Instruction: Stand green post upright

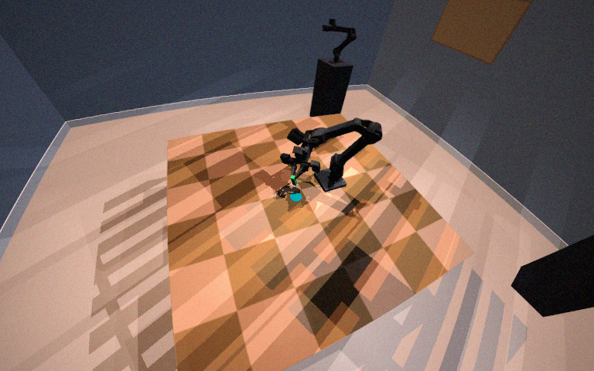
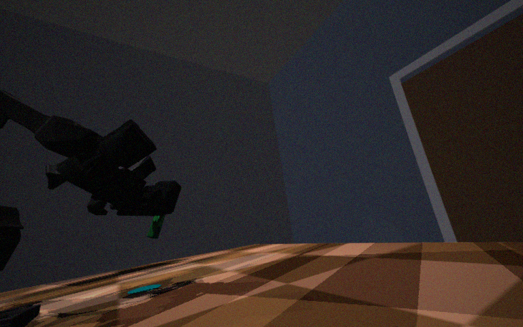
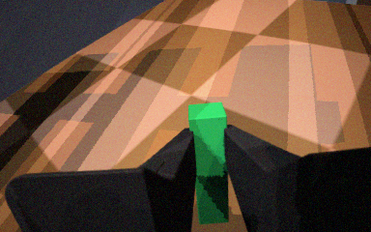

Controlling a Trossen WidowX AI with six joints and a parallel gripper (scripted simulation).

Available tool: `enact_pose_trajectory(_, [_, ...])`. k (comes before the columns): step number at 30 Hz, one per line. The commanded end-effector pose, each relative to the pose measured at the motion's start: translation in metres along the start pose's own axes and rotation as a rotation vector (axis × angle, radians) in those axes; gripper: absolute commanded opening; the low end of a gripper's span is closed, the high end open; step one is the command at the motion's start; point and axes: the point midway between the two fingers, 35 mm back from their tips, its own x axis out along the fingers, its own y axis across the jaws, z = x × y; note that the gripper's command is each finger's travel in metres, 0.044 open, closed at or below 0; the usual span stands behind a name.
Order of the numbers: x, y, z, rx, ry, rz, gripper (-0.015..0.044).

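Observation:
The green post (image 1: 293, 179) (image 2: 155, 226) (image 3: 210, 145) is held above the floor. In the exterior view it hangs close to upright, leaning a little, its lower end clear of the floor. My gripper (image 3: 208, 135) is shut on the post, with one finger on each side of it; the post's upper end shows between the fingertips in the wrist view. The cyan circle (image 1: 295, 197) (image 2: 144, 289) lies flat on the floor below the post, with nothing standing on it. The circle does not show in the wrist view.
The arm's base (image 1: 329, 180) stands on the checkered floor (image 1: 206, 280) behind and to the right of the circle. A dark pedestal (image 1: 331, 87) with another small arm on it stands at the back. A black block (image 1: 558, 280) is at the right edge.

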Motion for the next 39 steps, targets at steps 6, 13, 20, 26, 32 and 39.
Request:
enact_pose_trajectory(6, [-0.005,0.003,-0.001,-0.025,-0.06,0.002,0.0023])
enact_pose_trajectory(13, [-0.009,0.006,-0.001,-0.045,-0.105,0.003,0.0023])
enact_pose_trajectory(20, [-0.013,0.008,-0.002,-0.067,-0.15,0.004,0.0023])
enact_pose_trajectory(26, [-0.017,0.011,-0.002,-0.087,-0.187,0.005,0.0023])
enact_pose_trajectory(32, [-0.021,0.014,-0.003,-0.108,-0.223,0.006,0.0023])
enact_pose_trajectory(39, [-0.025,0.018,-0.004,-0.133,-0.264,0.007,0.0023])
